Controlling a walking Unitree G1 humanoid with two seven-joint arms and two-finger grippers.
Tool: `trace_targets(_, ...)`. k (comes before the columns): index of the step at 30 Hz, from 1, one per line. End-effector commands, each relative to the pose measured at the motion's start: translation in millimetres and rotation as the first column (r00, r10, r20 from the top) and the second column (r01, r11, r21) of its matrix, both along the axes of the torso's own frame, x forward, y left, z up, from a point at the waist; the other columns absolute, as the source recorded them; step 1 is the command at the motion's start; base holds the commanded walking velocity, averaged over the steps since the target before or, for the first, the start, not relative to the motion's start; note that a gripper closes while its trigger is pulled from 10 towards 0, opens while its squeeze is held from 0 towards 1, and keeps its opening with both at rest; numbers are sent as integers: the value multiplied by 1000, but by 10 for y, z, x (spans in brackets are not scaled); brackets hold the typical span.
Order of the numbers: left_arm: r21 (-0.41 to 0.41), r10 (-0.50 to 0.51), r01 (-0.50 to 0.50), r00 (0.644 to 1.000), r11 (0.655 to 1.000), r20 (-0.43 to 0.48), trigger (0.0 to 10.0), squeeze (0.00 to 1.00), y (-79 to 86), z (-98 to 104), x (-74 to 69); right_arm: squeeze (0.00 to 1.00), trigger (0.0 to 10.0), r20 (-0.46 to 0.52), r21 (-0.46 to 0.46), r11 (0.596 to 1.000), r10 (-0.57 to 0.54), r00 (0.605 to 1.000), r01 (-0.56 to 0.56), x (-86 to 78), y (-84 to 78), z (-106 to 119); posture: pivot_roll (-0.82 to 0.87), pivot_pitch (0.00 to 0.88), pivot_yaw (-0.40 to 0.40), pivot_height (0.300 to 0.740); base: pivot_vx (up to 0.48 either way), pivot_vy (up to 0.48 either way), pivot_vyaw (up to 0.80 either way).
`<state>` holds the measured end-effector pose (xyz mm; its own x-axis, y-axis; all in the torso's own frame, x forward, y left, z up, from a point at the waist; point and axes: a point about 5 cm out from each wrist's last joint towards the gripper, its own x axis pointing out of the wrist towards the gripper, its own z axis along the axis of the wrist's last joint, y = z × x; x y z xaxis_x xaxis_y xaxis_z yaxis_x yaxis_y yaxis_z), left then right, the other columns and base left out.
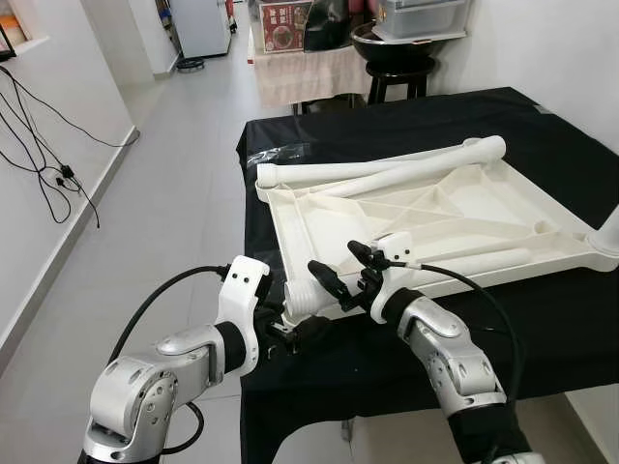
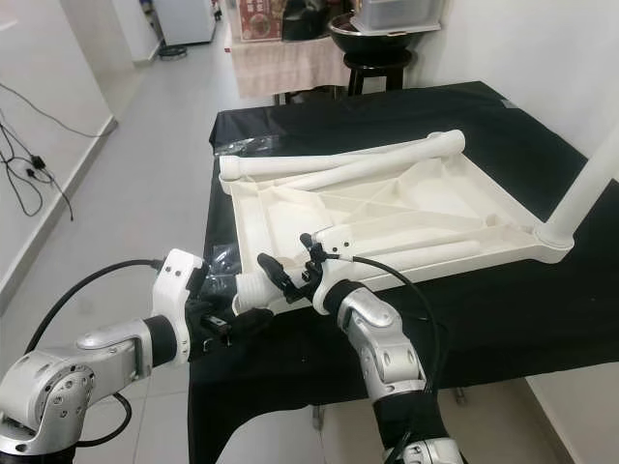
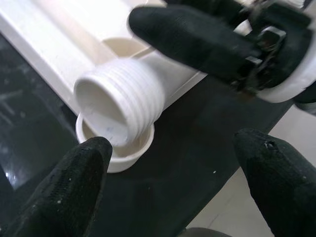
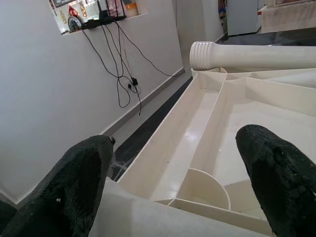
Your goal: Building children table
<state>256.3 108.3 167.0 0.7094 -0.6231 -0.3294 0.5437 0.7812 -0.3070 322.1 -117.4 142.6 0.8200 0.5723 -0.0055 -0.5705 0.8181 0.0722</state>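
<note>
The white plastic table top [image 1: 464, 208] lies upside down on the black-clothed table [image 1: 542, 329]. One white leg [image 1: 455, 269] lies along its near edge, its threaded end [image 3: 123, 103] resting at the socket [image 3: 118, 153] of the near-left corner. My left gripper [image 1: 290, 333] sits at that corner, open, with the threaded end just ahead of its fingers. My right gripper [image 1: 345, 268] is open above the same leg. Another leg [image 1: 387, 164] lies along the far edge, and one stands upright [image 2: 590, 179] at the right corner.
The table's front edge is right under my arms, with tiled floor [image 1: 174, 203] open to the left. Cables [image 1: 48, 145] hang on the left wall. A stool with a dark bowl [image 1: 397, 53] and a cloth-covered table [image 1: 309, 72] stand beyond the far edge.
</note>
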Motion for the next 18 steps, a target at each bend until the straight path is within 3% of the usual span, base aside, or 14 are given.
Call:
trace_targets(1, 4, 27, -27, 999, 1000, -28, 10000, 0, 38, -54, 24, 0, 10000, -17, 2, 1000, 6, 1000, -6, -13, 16, -25, -99, 45, 53, 740, 0, 0, 0)
trace_targets(12, 1, 38, -38, 999, 999, 14, 10000, 0, 55, -32, 123, 0, 10000, -17, -1, 1000, 6, 1000, -6, -12, 10, -23, -101, 47, 48, 740, 0, 0, 0)
trace_targets(18, -57, -16, 17, 1000, 998, 12, 10000, 0, -42, -36, 186, 0, 10000, -17, -2, 1000, 9, 1000, -9, -18, 12, -24, -108, 49, 49, 740, 0, 0, 0)
